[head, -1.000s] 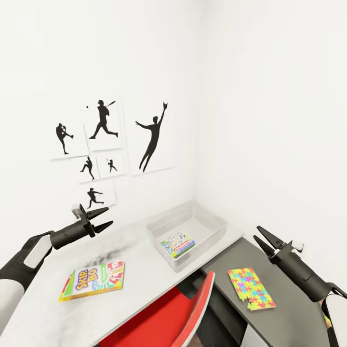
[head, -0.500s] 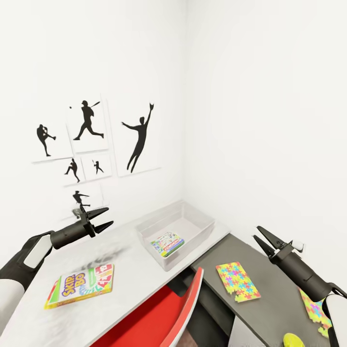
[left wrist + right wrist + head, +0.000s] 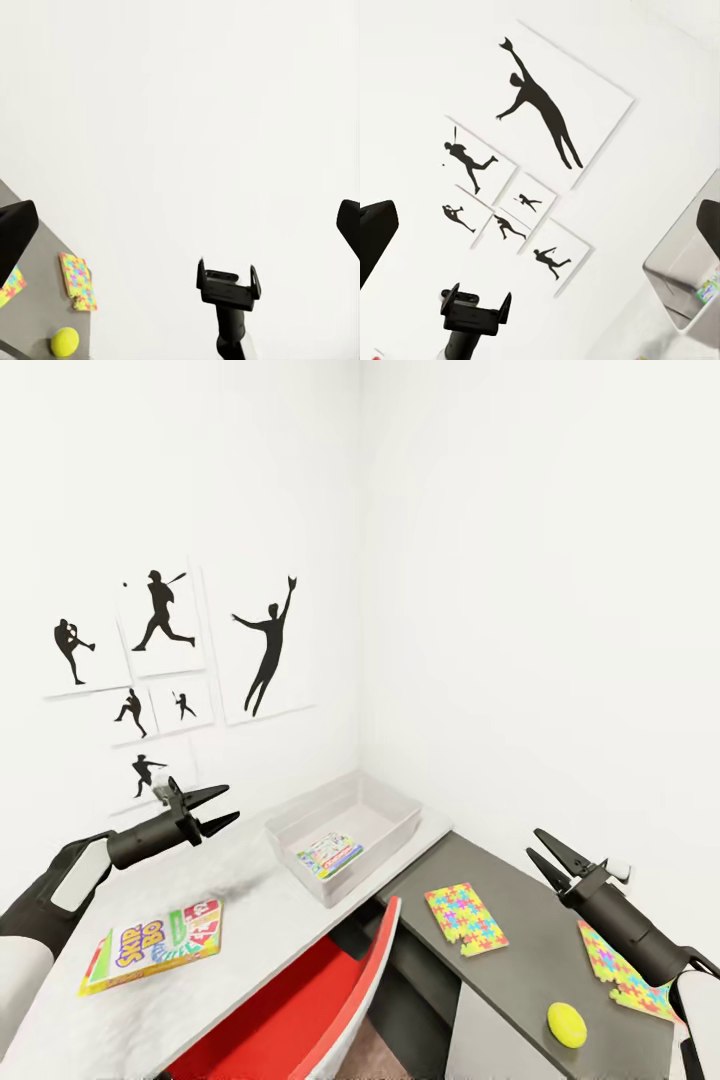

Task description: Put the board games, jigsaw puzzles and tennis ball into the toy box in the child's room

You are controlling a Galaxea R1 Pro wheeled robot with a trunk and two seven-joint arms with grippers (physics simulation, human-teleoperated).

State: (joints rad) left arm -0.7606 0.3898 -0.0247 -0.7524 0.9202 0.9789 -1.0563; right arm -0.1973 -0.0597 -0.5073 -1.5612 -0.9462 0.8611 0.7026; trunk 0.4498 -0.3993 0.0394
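1. White walls meet in a corner above the pale desk [image 3: 250, 890]; black silhouette pictures [image 3: 160, 660] hang on the left wall. A lower dark cabinet [image 3: 520, 980] adjoins the desk on the right, and a red chair [image 3: 310, 1000] is tucked in front.

2. At the desk's far end, in the corner, sits the toy box [image 3: 395, 808]. One colourful flat box [image 3: 328, 854] already lies inside it.

3. Left to move, as far as shows here:
   - the Skip-Bo box [image 3: 150, 946], flat on the desk near its front edge, long axis running roughly left to right;
   - a puzzle [image 3: 465, 918] on the cabinet, just right of the toy box, long axis pointing away from the robot;
   - a second puzzle [image 3: 630, 970], partly hidden behind the right arm;
   - the ball [image 3: 566, 1023], near the cabinet's front.

4. Relation that matters: the Skip-Bo box lies below and slightly nearer the robot than the left gripper [image 3: 208, 810], so that arm is the nearer one for it. The puzzles and ball lie below and around the right gripper [image 3: 552, 855], so they likely fall to that arm.

5. Pose: both arms are raised, well above the surfaces, touching nothing. The left fingers point right toward the corner, spread and empty. The right fingers point up and left, also spread and empty.

6. Either pick probably calls for lowering the wrist and turning the fingers downward first.
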